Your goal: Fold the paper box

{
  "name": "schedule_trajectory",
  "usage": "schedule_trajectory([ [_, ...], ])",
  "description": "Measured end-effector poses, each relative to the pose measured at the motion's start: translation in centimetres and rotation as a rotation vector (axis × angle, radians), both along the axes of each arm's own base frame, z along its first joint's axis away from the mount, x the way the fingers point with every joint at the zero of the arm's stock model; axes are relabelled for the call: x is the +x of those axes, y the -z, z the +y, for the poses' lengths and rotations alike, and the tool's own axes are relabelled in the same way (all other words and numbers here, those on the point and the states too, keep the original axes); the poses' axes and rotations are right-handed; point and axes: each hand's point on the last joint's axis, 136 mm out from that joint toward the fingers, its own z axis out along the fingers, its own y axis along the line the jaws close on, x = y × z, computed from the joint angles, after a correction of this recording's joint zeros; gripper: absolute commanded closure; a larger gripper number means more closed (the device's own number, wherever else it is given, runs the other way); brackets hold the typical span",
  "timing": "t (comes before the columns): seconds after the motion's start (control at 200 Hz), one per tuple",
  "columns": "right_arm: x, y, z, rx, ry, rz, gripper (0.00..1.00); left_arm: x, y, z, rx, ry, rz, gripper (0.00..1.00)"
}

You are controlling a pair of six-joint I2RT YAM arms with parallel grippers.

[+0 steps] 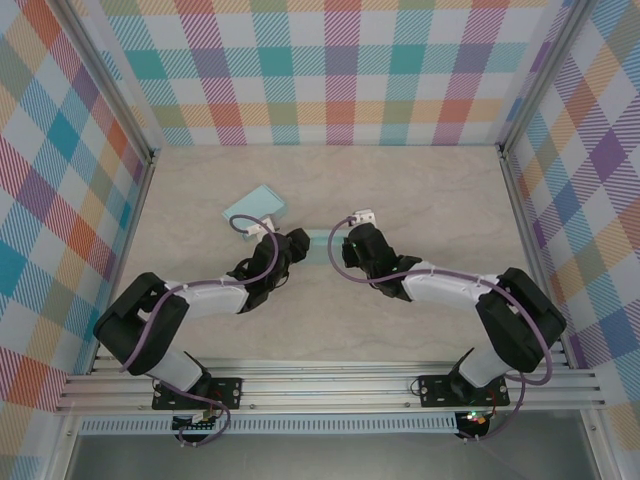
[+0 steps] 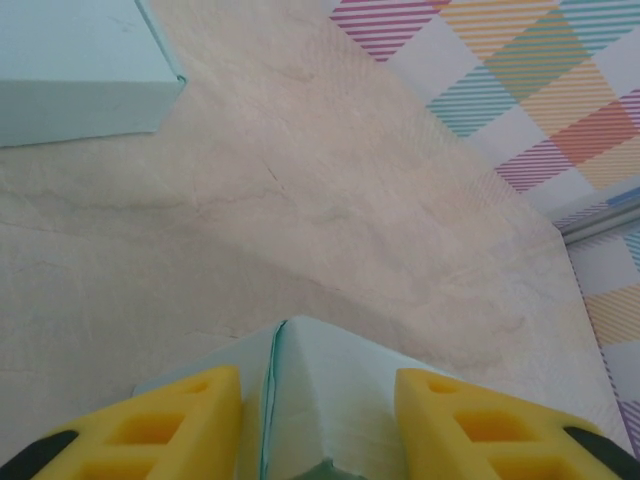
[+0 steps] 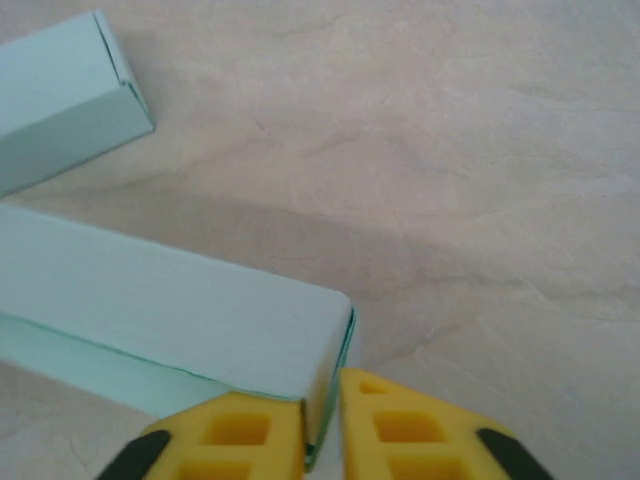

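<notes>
A pale teal paper box (image 1: 319,247) lies on the table between my two grippers. My left gripper (image 1: 298,245) is at its left end. In the left wrist view the yellow fingers (image 2: 190,420) press both sides of that end of the paper box (image 2: 330,350), whose flap seam runs beside the left finger. My right gripper (image 1: 340,248) is at the other end. In the right wrist view the right gripper (image 3: 322,395) straddles the end flap of the paper box (image 3: 170,300), slightly parted, with a thin gap beside the flap.
A second pale teal box (image 1: 255,207) lies just beyond the left gripper; this second box (image 2: 70,60) shows at the top left of the left wrist view and the second box (image 3: 60,90) at the top left of the right wrist view. Plaid walls (image 1: 330,70) enclose the beige table (image 1: 430,200).
</notes>
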Motion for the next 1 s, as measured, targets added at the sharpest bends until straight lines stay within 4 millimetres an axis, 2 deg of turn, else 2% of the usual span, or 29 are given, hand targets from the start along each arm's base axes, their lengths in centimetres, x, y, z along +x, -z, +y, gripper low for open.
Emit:
schedule_trajectory([
  [0.31,-3.5,-0.8,-0.1,0.033,-0.086,0.116,0.43,0.1,0.3,-0.1,0.013,-0.041,-0.031,0.67],
  [0.395,-3.8,-1.3,-0.2,0.052,-0.076,0.140,0.39,0.2,0.4,-0.1,0.015,-0.049,-0.035,0.69],
  [0.51,-2.8,-3.0,-0.3,0.101,-0.032,0.170,0.33,0.2,0.5,-0.2,0.013,-0.059,-0.042,0.71],
  [0.61,-0.6,-4.9,-0.4,0.156,0.013,0.179,0.26,0.2,0.5,-0.2,0.009,-0.065,-0.044,0.71],
  [0.685,0.9,-5.4,-0.1,0.181,0.025,0.200,0.22,0.2,0.5,-0.2,0.008,-0.069,-0.045,0.73],
  [0.745,1.9,-5.0,0.2,0.188,0.026,0.234,0.17,0.2,0.5,-0.2,0.008,-0.072,-0.045,0.73],
  [0.785,2.4,-4.4,0.5,0.183,0.018,0.261,0.07,0.2,0.5,-0.2,0.008,-0.072,-0.045,0.74],
  [0.85,2.7,-3.1,1.3,0.177,0.002,0.311,0.01,0.2,0.5,-0.2,0.009,-0.073,-0.046,0.74],
  [1.0,2.6,0.0,2.3,0.143,-0.024,0.406,0.01,0.2,0.5,-0.2,0.010,-0.074,-0.046,0.74],
])
